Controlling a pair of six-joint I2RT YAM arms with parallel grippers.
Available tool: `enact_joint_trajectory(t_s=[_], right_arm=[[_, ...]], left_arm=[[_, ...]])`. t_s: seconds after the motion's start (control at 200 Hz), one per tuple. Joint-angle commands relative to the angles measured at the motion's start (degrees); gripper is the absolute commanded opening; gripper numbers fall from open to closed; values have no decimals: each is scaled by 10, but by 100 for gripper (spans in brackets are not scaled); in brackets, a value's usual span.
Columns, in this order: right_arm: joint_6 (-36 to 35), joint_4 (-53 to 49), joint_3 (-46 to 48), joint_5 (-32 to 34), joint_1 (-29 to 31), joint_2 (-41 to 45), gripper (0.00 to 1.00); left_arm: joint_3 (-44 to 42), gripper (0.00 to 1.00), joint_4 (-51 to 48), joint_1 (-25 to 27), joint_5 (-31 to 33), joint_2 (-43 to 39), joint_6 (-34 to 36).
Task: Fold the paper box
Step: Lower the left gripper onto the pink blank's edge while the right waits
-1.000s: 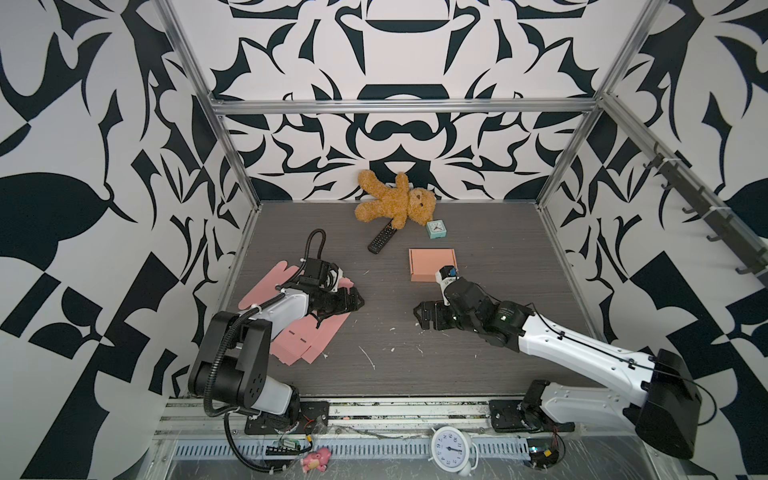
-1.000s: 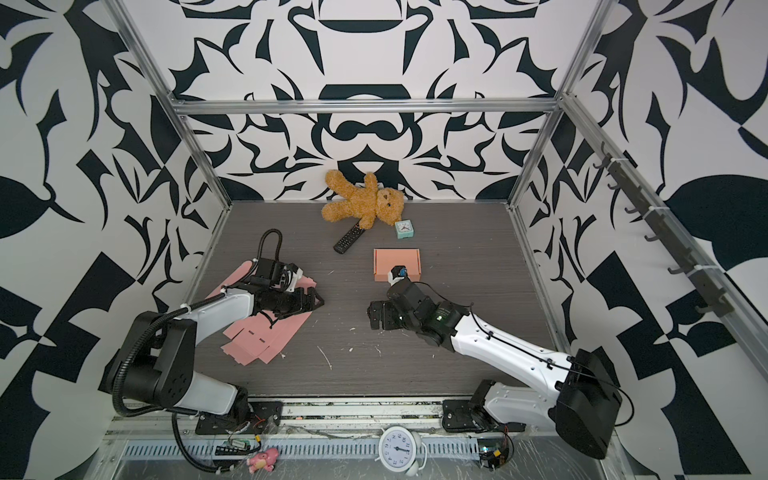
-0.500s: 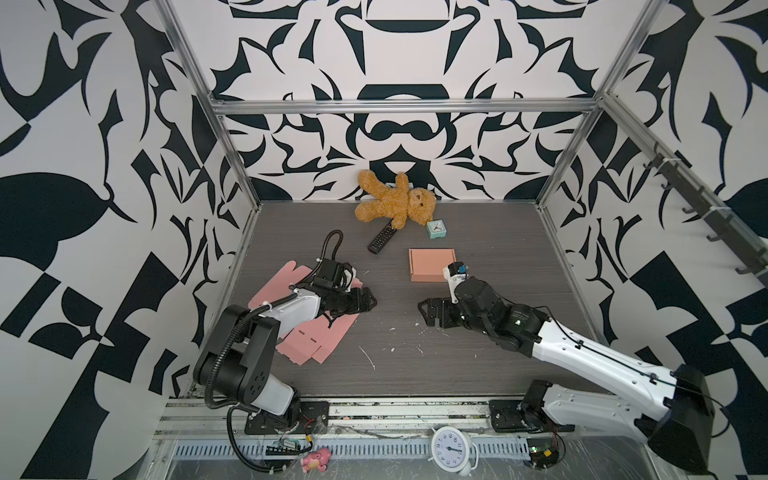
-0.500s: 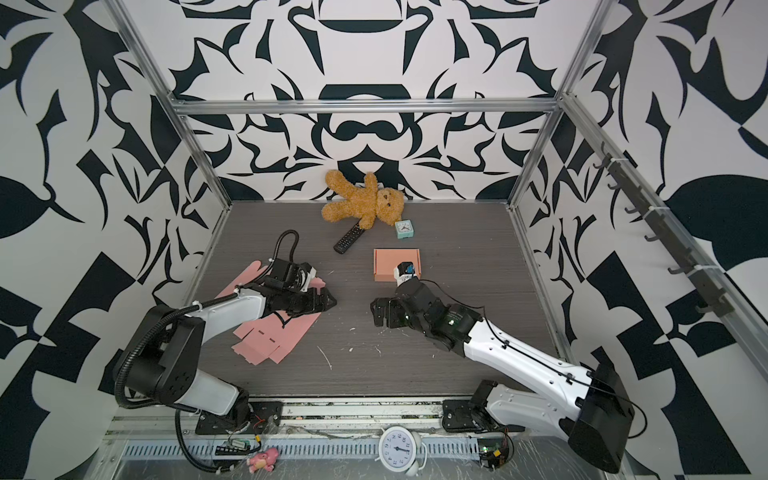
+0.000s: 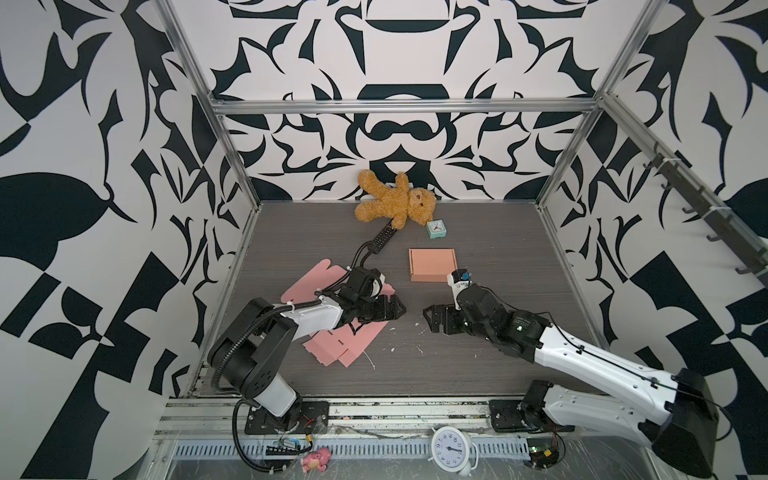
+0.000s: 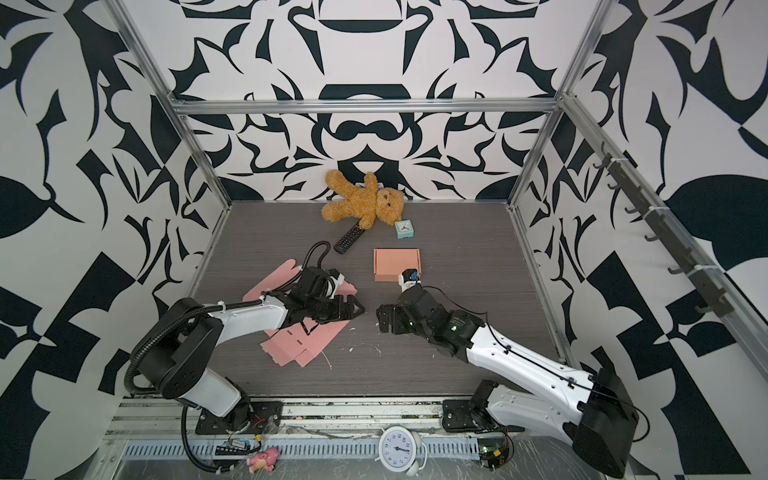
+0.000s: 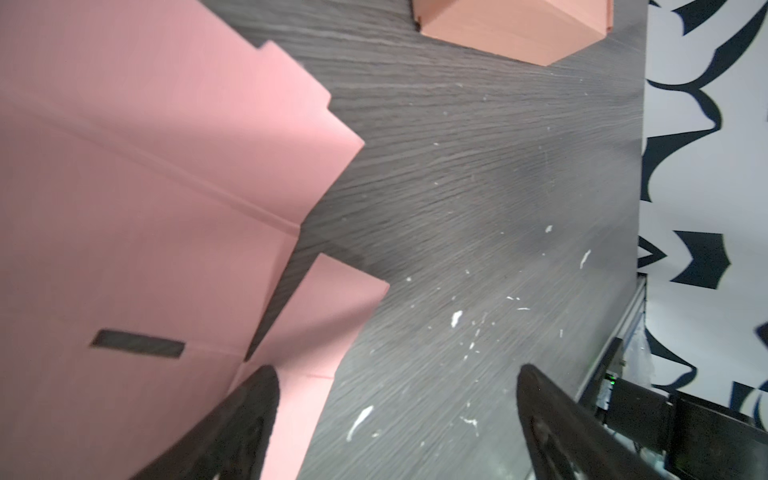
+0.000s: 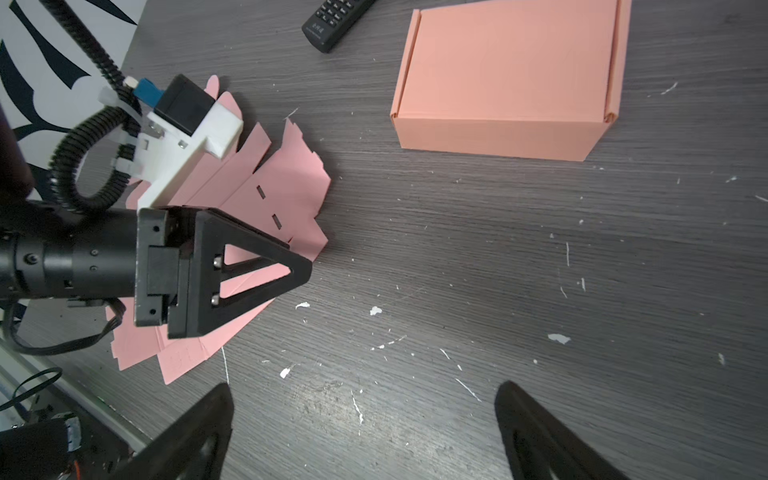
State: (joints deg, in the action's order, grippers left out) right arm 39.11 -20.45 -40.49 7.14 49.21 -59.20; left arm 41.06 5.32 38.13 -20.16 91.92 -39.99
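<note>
My left gripper (image 5: 388, 311) hangs wide open and empty, low over the pink blank (image 5: 351, 345). In its wrist view one finger (image 7: 245, 419) overlaps a corner flap (image 7: 328, 316) while the other stands over bare table (image 7: 478, 208); I can't tell whether it touches the paper. The right gripper (image 5: 430, 321) is fully spread too, with nothing in it, over bare wood. It faces the left one across a small gap, and the blank lies just ahead of its fingertips, apart from them.

The step in hand, as I judge it, is sliding the blank to the right across the table with the open left gripper. Next I'd ease the left jaws onto that protruding flap and close near a crease. Then I'd raise it gently so the right gripper can pin the main panel. (There looks to be more than one sheet stacked there, so I'd want only the top layer.) The folded box (image 5: 432, 264) sits beyond the right gripper, well apart; I'd keep any swing away from it.
</note>
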Motion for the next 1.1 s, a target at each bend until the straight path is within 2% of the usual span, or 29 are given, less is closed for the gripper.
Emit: enact_joint_trajectory(t_s=[0.0,0.27,0.435,0.575,0.76,0.865,1.095], right_arm=[[10,0,14,17,1,19,100],[19,5,65,34,1,21,100],[26,5,82,33,1,5,100],[29,15,90,31,1,7,100],[30,28,92,17,1,-7,100],[31,36,94,12,1,-11,100],[28,33,89,13,2,-8,99]], left_arm=[[1,92,12,25,-18,38,-61],[38,92,19,36,-45,40,-33],[69,92,-89,30,2,-14,36],[63,93,-163,-20,26,-66,71],[26,93,-208,-104,32,-121,96],[3,93,-215,-140,43,-134,99],[-70,92,-190,-180,123,-170,72]])
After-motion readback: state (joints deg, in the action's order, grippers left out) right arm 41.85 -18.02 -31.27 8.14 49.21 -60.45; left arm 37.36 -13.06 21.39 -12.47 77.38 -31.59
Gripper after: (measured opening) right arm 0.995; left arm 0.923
